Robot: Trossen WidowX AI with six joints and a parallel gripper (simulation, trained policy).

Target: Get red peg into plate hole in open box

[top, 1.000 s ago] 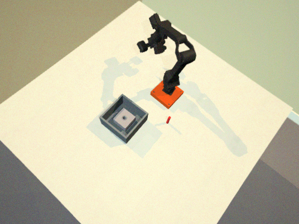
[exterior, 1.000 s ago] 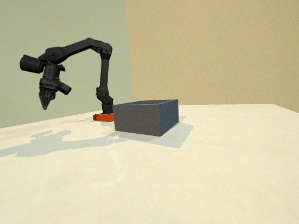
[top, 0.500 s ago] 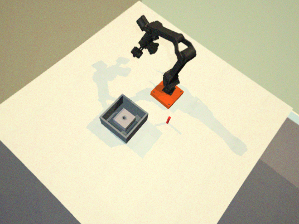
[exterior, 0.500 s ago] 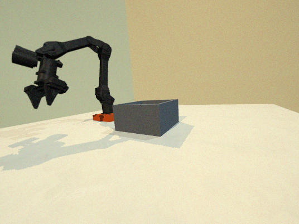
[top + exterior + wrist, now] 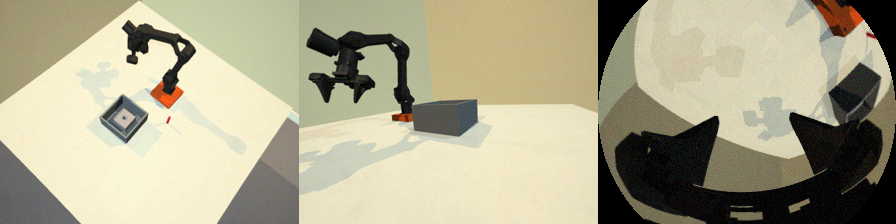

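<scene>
Top view: gripper point(image 5: 136, 51) point(image 5: 341, 101) point(image 5: 755, 117) is in upper L-center of frame, raised above the pale table point(image 5: 156, 178) point(image 5: 522, 167) point(image 5: 763, 65). Ext. view: gripper at L side, fingers pointing down, tips well apart and clear of the surface. Gripper state: open approx. to full width; nothing between fingers. Wrist view: fingertips L and R of center, w/ table surface and floor visible between them.

Red peg point(image 5: 168, 120) point(image 5: 871, 35): on table, near center of top view, R of the box and below the orange base plate point(image 5: 160, 98) point(image 5: 396, 118) point(image 5: 841, 25); not in contact w/ either. Wrist view shows only a red sliver at upper R edge. Peg orientation (upright vs. tilted): cannot tell. Peg not visible in ext. view.

Open box point(image 5: 113, 130) point(image 5: 436, 118) point(image 5: 857, 80): gray, L of center in top view, open side up. Light plate point(image 5: 129, 120) w/ round center hole sits inside, at bottom; hole has no peg in it. Ext. view: box near center, walls hide the plate.

Arm point(image 5: 163, 35) point(image 5: 402, 67): black, mounted on base plate, arched toward upper L of frame in top view.
</scene>
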